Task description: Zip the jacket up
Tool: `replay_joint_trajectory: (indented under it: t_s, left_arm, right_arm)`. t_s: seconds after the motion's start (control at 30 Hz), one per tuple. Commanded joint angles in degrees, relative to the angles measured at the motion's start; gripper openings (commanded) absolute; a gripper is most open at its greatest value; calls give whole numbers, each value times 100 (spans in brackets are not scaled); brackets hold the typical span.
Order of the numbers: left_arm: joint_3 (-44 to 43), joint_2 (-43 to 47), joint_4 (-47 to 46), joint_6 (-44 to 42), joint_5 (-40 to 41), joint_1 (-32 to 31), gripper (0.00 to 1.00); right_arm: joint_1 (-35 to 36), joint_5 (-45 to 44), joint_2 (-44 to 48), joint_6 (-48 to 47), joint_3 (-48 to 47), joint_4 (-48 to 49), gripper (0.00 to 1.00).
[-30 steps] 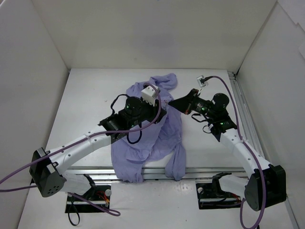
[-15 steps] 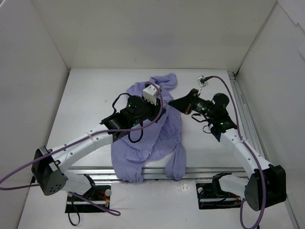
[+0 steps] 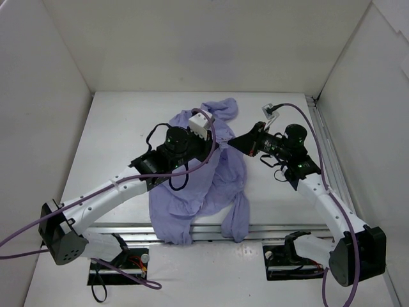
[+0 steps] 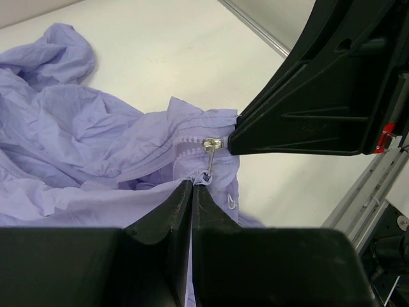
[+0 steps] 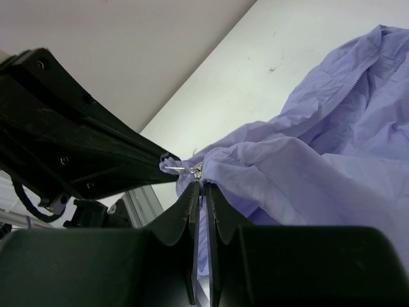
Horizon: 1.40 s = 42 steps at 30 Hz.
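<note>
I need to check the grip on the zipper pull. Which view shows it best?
Left wrist: the zipper pull hangs clear and sharp against the jacket. The right wrist shows it smaller and edge-on; in the top view it is too small to make out.

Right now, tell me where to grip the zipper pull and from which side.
Pinch the pull tab at its free end, from the side away from the right gripper: the tab sticks out from the slider that way, and that gripper holds the jacket edge.
</note>
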<state>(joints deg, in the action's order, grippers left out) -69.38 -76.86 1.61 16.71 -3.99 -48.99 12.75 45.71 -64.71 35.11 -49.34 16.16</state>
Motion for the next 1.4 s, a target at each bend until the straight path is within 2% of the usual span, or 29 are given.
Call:
replay_joint_trajectory:
  t_s: [0.0, 0.37, 0.57, 0.67, 0.7, 0.77, 0.87, 1.17, 1.37]
  left_arm:
    - [-427, 347, -222, -247, -242, 118, 0]
    - [-312, 558, -205, -449, -506, 171, 0]
    - [-269, 453, -248, -300, -980, 346, 0]
    - [-330, 382, -187, -230, -1174, 399, 9]
    - [-321, 391, -222, -212, -1235, 399, 18]
    - [-304, 373, -301, -142, -1315, 451, 28]
    - [-321, 330, -380, -71, -1394, 452, 34]
    - [-497, -4, -407, -45, -1771, 452, 36]
    - [-541, -110, -345, -115, -1632, 452, 36]
  right_arm:
    - [43, -71, 248, -409, -383, -157, 0]
    - [25, -107, 151, -672, -576, -412, 0]
    - [25, -124, 143, -725, -664, -474, 0]
    - [25, -115, 108, -725, -682, -474, 0]
    - [34, -98, 99, -716, -691, -465, 0]
    - [26, -89, 90, -716, -691, -465, 0]
    - [26, -98, 81, -725, -708, -456, 0]
    - [25, -63, 46, -664, -673, -377, 0]
    - [43, -27, 37, -629, -682, -316, 0]
